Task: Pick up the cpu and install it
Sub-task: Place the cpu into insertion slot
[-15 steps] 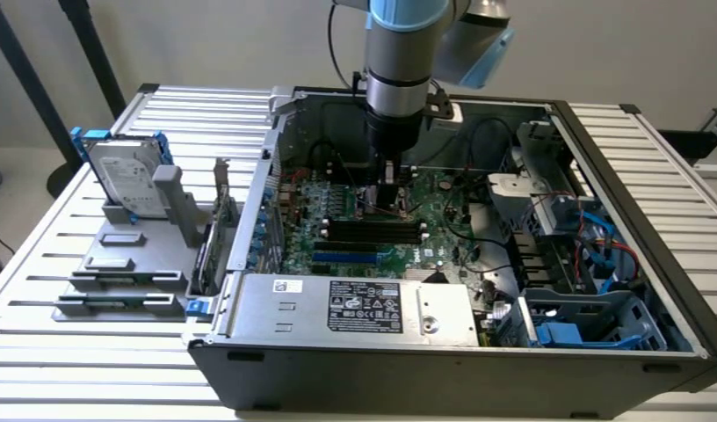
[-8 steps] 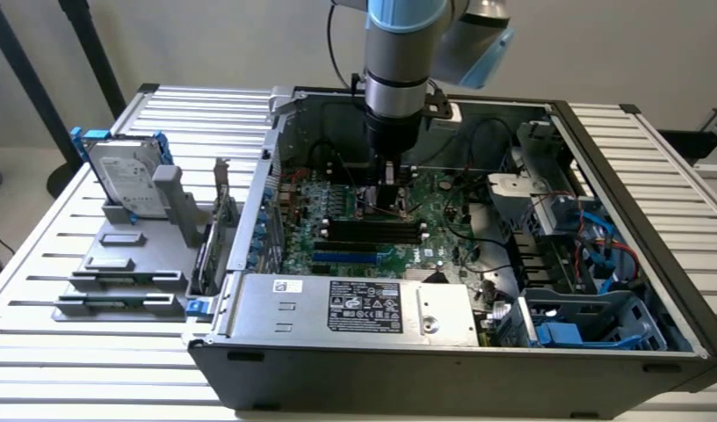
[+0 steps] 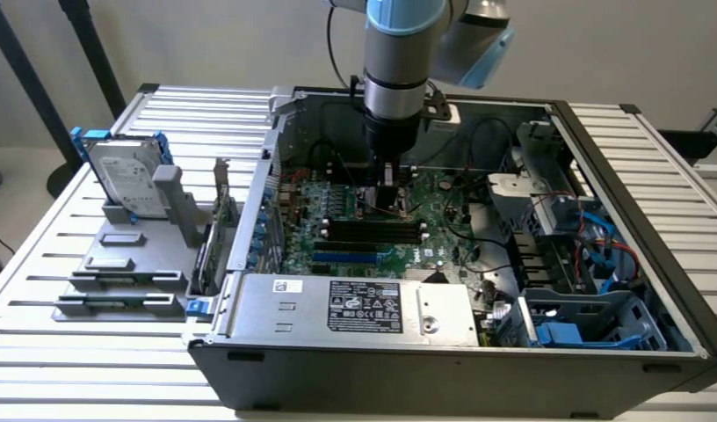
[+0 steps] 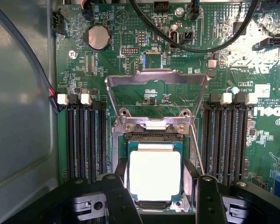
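Observation:
The cpu (image 4: 155,176), a flat square chip with a bright silver top and green rim, lies level over the open socket of the green motherboard (image 3: 335,230). My gripper (image 4: 156,173) is lowered into the computer case (image 3: 617,167) and shut on the cpu, with one black finger (image 4: 120,186) against each of two opposite edges. The socket's metal load plate (image 4: 156,88) stands flipped open just beyond the chip. In the exterior view the gripper (image 3: 388,200) hangs straight down over the middle of the board. Whether the chip is fully seated I cannot tell.
Black memory slots (image 4: 81,140) flank the socket on both sides, and black cables (image 4: 196,44) loop over the board. The grey power supply box (image 3: 358,308) fills the case's near side. A silver hard drive (image 3: 130,176) with blue brackets stands outside, at the exterior view's left.

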